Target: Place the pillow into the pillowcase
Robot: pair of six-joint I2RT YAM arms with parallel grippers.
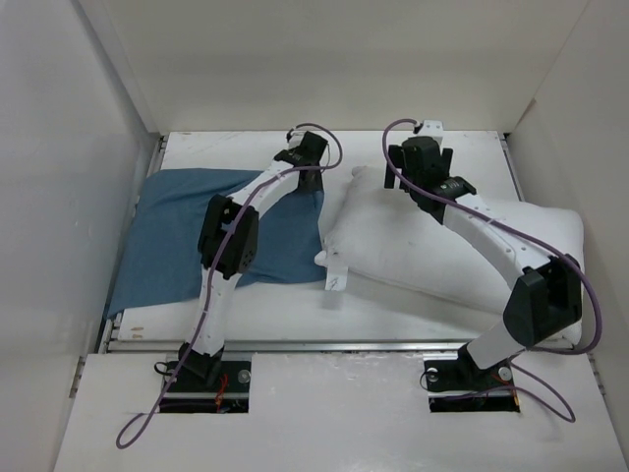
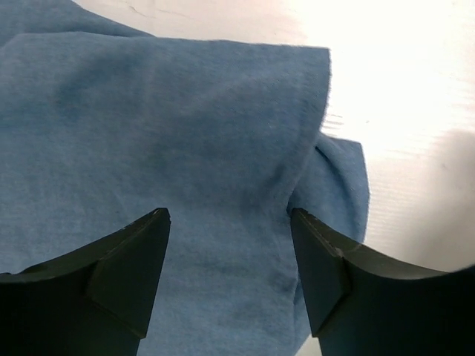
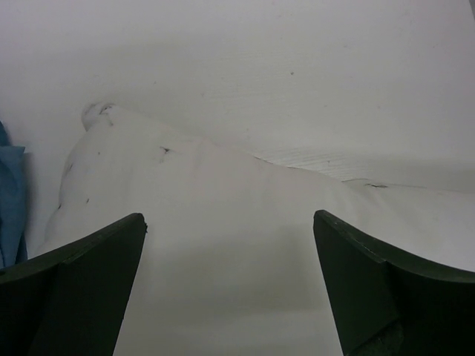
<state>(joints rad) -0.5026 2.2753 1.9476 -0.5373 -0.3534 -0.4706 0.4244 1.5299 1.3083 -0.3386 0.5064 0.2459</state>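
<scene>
The slate-blue pillowcase lies flat and wrinkled on the left of the table. The white pillow lies to its right, with a small tag at its near left corner. My left gripper is open over the pillowcase's far right corner. In the left wrist view its jaws straddle the blue cloth's edge and hold nothing. My right gripper is open over the pillow's far left part. In the right wrist view its jaws stand wide above the white pillow, empty.
White walls enclose the table on the left, back and right. A metal rail runs along the table's near edge. Bare table top shows behind the pillowcase and pillow. Purple cables loop off both arms.
</scene>
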